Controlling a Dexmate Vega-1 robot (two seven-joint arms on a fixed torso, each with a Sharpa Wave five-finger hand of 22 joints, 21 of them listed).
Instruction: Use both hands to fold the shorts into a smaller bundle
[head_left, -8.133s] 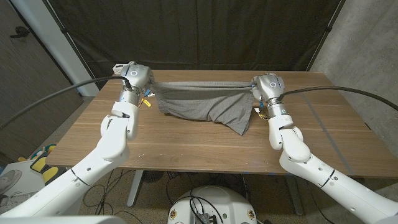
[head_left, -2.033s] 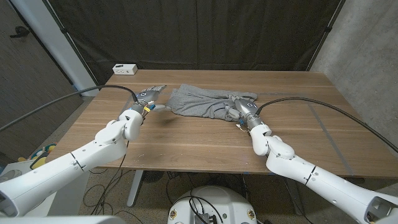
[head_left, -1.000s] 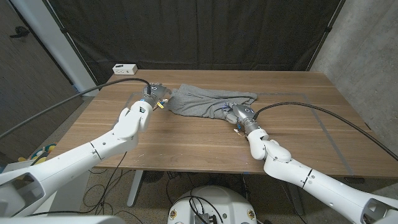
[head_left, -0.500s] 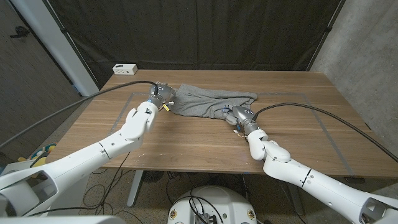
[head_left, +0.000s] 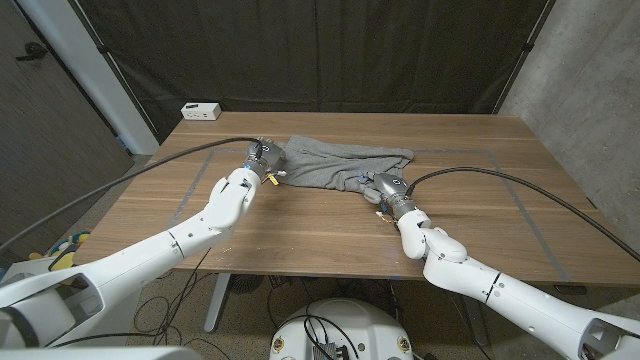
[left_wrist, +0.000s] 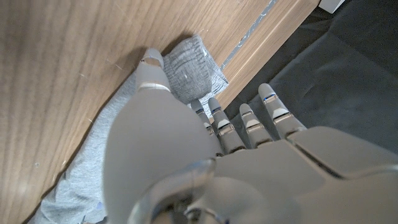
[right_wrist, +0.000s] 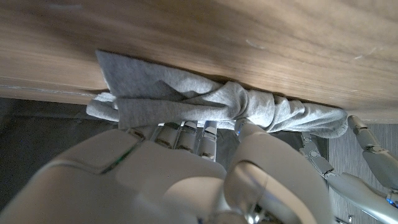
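Grey shorts (head_left: 335, 163) lie crumpled in a strip across the far middle of the wooden table (head_left: 300, 225). My left hand (head_left: 264, 157) is at their left end. In the left wrist view, that hand (left_wrist: 186, 155) has its fingers (left_wrist: 249, 121) straight and apart, and the thumb touches a corner of the shorts (left_wrist: 186, 68). My right hand (head_left: 382, 186) sits at the near right edge of the cloth. In the right wrist view, the thumb and fingers of that hand (right_wrist: 186, 180) sit part open against a bunched fold of the shorts (right_wrist: 249, 106).
A small white box (head_left: 201, 110) stands at the far left corner of the table. Grey tape lines (head_left: 470, 152) mark a rectangle on the wood. A dark curtain hangs behind the far edge. My left hand (right_wrist: 367, 149) also shows in the right wrist view.
My left hand has slid right across the table until it touches the left end of the shorts. My right hand has shifted slightly left along the near edge. The shorts lie much as before.
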